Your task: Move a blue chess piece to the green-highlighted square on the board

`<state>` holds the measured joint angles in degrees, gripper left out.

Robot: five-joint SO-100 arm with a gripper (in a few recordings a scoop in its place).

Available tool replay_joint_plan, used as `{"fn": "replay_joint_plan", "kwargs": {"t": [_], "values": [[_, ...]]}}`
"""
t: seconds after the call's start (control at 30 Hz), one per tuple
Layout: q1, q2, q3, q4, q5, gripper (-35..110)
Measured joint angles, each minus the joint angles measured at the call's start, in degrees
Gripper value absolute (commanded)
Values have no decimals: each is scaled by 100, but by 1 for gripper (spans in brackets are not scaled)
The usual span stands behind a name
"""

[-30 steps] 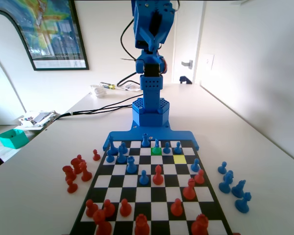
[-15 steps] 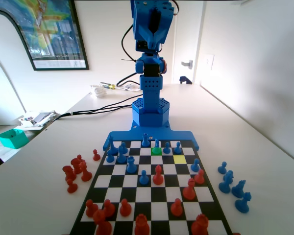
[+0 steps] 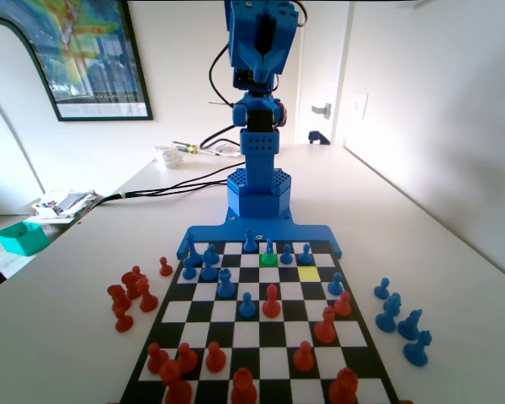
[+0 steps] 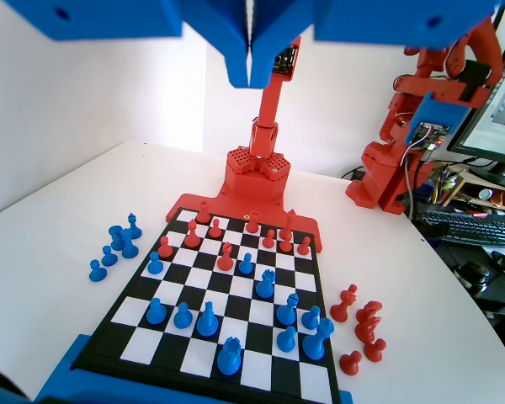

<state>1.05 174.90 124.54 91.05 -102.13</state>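
The slim, pointed blue chess piece (image 3: 269, 247) stands upright on the green-highlighted square (image 3: 268, 260), in the board's second row from the blue arm. In the wrist view the same piece (image 4: 207, 320) stands in the second row from the bottom. The board (image 3: 261, 337) lies between the camera and the arm's base. My gripper (image 4: 249, 71) hangs high above the board with its jaws pressed together and nothing between them. In the fixed view the blue arm (image 3: 261, 50) is folded up well above its base.
A yellow square (image 3: 308, 273) lies right of the green one, a row nearer. Red pieces (image 3: 272, 300) and blue pawns (image 3: 247, 305) stand mid-board. Captured red pieces (image 3: 130, 295) lie left of the board, and blue ones (image 3: 400, 320) lie right. A teal box (image 3: 21, 237) and cables are at the far left.
The folded arm has shifted slightly at the top of the fixed view. No piece on the board has moved.
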Motion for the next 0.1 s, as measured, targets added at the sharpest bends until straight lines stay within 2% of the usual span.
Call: {"fn": "replay_joint_plan", "kwargs": {"t": [0.1], "values": [[0,0,0,0,0,3]]}}
